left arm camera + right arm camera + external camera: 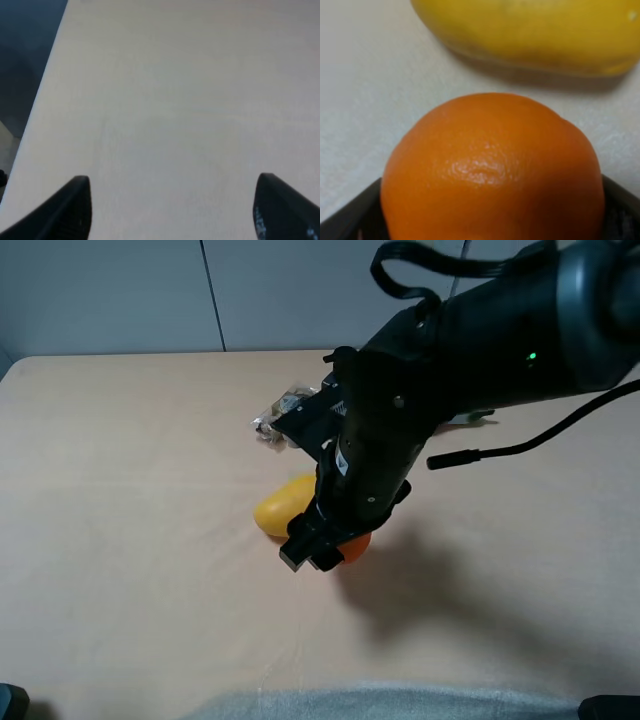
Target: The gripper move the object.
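Note:
The bright orange fruit [357,547] lies beside a yellow mango, mostly hidden under my right gripper [322,550] in the exterior view. In the right wrist view the orange fruit [492,170] fills the space between the black jaws, which press against both its sides; one finger [347,217] shows at each lower corner. I cannot tell whether the fruit rests on the table or is lifted. My left gripper [175,210] is open and empty over bare table near its left edge.
An oblong yellow mango [283,506] lies just left of the orange fruit, also in the right wrist view [530,30]. A crinkled clear packet [275,422] lies behind it. The beige table [120,490] has grey cloth [400,705] along its front edge.

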Controlling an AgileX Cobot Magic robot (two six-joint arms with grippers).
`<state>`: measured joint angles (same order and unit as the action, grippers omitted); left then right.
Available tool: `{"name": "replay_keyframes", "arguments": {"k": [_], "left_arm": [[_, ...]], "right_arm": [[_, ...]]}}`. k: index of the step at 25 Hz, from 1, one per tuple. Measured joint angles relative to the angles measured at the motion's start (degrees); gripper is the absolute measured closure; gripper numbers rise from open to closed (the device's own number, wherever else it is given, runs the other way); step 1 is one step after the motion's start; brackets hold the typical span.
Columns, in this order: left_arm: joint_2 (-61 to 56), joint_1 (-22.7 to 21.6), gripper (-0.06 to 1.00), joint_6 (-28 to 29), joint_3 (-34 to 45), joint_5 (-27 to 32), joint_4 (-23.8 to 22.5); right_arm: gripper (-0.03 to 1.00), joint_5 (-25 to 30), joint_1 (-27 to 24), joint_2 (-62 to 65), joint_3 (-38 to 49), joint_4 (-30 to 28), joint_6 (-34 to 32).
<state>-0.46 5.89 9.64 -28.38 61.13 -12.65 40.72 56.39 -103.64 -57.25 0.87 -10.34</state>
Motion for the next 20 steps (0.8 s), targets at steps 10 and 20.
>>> {"name": "replay_keyframes", "arguments": {"k": [10,20], "left_arm": [[0.0,0.0,0.21,0.0,0.0,0.0,0.0],[0.0,0.0,0.21,0.0,0.0,0.0,-0.01]], "right_arm": [[0.41,-1.3,0.0,-2.38,0.0,0.07,0.05],[0.41,-2.12,0.0,-5.05,-0.38,0.19,0.05]]}}
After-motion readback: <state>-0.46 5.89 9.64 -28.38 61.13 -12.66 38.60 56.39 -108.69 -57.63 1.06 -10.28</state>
